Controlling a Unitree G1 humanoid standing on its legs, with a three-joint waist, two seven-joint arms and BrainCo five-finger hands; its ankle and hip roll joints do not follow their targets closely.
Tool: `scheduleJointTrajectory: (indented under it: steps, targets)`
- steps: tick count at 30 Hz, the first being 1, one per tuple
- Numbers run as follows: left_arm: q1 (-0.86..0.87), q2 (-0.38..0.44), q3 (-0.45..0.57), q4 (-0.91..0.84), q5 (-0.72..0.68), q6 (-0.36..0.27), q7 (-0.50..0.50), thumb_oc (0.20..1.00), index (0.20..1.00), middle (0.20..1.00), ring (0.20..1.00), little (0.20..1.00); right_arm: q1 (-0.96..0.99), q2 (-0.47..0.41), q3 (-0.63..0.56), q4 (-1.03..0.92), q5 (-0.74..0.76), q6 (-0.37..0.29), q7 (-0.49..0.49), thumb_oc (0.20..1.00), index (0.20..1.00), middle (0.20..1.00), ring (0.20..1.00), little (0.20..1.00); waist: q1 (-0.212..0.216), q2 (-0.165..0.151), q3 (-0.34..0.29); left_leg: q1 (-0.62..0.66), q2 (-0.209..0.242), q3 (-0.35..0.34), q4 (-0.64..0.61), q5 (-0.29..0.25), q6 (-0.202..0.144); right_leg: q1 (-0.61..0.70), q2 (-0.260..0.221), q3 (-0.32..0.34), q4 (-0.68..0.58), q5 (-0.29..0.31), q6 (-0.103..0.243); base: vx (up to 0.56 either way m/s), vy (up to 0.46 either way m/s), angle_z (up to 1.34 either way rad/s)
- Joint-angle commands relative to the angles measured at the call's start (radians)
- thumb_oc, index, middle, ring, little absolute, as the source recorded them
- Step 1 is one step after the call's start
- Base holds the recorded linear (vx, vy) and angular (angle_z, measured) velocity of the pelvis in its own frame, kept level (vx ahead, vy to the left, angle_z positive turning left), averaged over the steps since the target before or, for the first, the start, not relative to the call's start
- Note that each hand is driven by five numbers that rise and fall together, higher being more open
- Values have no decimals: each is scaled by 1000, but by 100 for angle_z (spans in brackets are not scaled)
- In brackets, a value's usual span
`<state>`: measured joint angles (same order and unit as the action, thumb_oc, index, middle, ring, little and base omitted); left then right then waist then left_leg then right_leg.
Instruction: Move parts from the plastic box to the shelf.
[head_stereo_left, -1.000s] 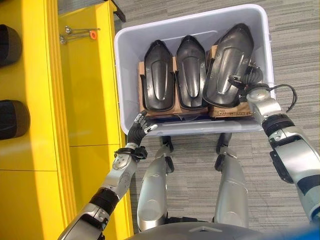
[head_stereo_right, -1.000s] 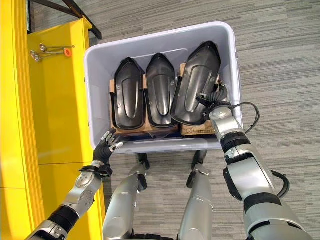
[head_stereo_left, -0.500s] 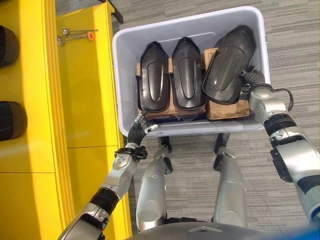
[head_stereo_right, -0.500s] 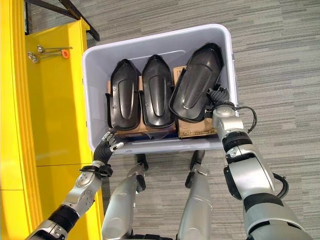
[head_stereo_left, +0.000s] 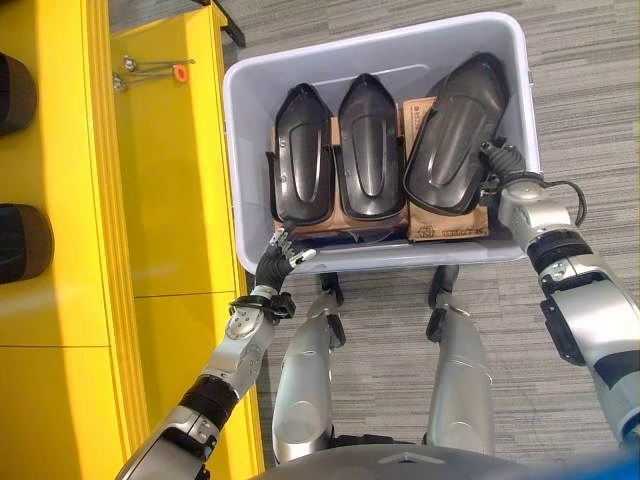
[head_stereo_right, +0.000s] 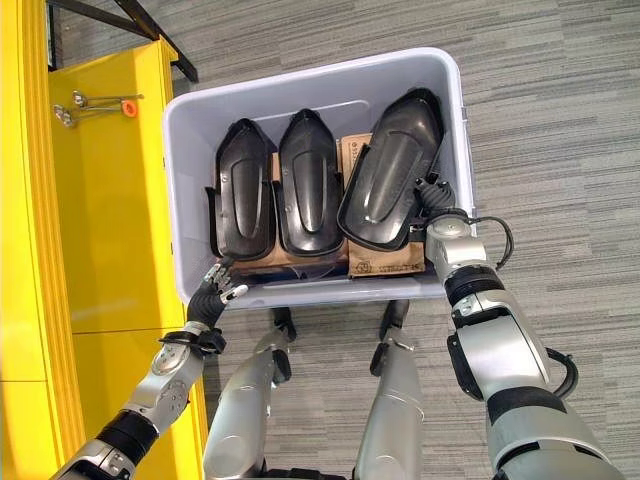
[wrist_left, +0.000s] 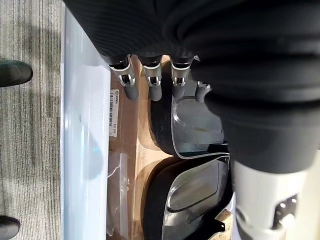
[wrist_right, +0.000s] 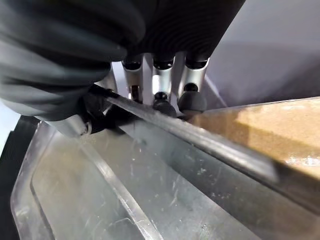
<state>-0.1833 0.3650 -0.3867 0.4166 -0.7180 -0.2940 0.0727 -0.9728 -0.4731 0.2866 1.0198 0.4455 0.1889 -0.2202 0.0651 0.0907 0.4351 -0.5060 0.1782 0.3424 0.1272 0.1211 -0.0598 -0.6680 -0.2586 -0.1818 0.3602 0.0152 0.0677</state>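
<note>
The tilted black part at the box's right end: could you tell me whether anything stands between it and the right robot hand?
Nothing visible does: the right robot hand already pinches the tilted black part at its edge.

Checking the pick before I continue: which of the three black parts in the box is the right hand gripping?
The rightmost black part, the largest, lying tilted over its cardboard. The right hand pinches its edge; the two left parts lie flat, untouched.
</note>
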Motion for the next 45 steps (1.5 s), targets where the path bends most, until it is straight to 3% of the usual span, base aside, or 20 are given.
scheduleJointTrajectory:
  steps: [1,4,5,7,10,11,18,26,31,35,41,45]
  targets:
    - [2,2,-19,-15,2,3,8,1000,1000,1000,1000,1000,237,88,83,184,-22,136,32,200,200,200,200,200,24,60,85,-62,32,-83,88,-89,-35,-14,4,-52,93,-111,5,0,0,0]
    - [7,5,-10,-21,5,8,12,1000,1000,1000,1000,1000,237,83,90,139,-13,38,-53,200,200,200,200,200,18,54,85,-35,34,-80,81,-90,-34,8,11,-43,91,-111,7,0,0,0]
    - [8,5,-10,-21,5,8,12,1000,1000,1000,1000,1000,237,83,90,139,-13,38,-53,200,200,200,200,200,18,54,85,-35,34,-80,81,-90,-34,8,11,-43,91,-111,7,0,0,0]
    - [20,3,3,-36,7,7,22,1000,1000,1000,1000,1000,241,72,78,41,8,-70,-184,200,200,200,200,200,6,44,85,3,35,-77,72,-95,-33,40,19,-32,81,-114,8,-2,15,-1]
    - [29,1,13,-64,13,13,49,1000,1000,1000,1000,1000,251,53,53,-88,-24,-117,-275,200,200,200,200,200,-13,33,85,46,37,-69,62,-100,-33,72,25,-21,75,-116,11,3,37,-3]
    - [34,-3,19,-75,14,14,58,1000,1000,1000,1000,1000,264,43,35,-140,-56,-164,-313,200,200,200,200,200,-22,29,85,68,38,-65,58,-104,-33,87,24,-15,74,-119,13,15,81,-7]
    - [49,-30,38,-95,13,15,95,1000,1000,1000,1000,1000,314,16,-24,-448,-276,-170,-431,200,200,200,200,200,-65,16,85,180,40,-47,48,-118,-33,176,17,8,74,-136,16,21,58,-11]
    - [67,-56,43,-91,3,-2,88,1000,1000,1000,1000,1000,322,8,-60,-662,-390,-187,-468,200,200,200,200,200,-91,21,85,290,39,-47,19,-115,-39,272,4,22,66,-150,14,27,50,-8]
    - [78,-61,57,-90,-5,-7,72,1000,1000,1000,1000,1000,313,2,-80,-758,-407,-192,-422,200,200,200,200,200,-97,26,85,344,47,-45,-2,-92,-37,324,14,18,51,-137,-5,-26,12,-1]
    - [88,-62,79,-86,-5,-11,52,1000,1000,1000,1000,1000,299,7,-73,-809,-282,-151,-289,200,200,200,200,200,-94,20,85,398,50,-52,-8,-88,-43,384,15,7,49,-146,-16,10,-6,3]
    - [115,-56,102,-109,-27,-5,53,1000,1000,1000,1000,1000,314,22,-53,-854,-212,-136,-157,200,200,200,200,200,-81,15,62,425,62,-61,-16,-77,-51,413,12,-19,67,-165,-30,13,-34,6]
    - [149,-50,121,-137,-28,-17,41,1000,1000,1000,1000,1000,320,44,-15,-884,-163,-93,-45,200,200,200,200,200,-58,15,47,431,86,-79,-34,-38,-67,426,15,-48,97,-190,-52,5,-87,16]
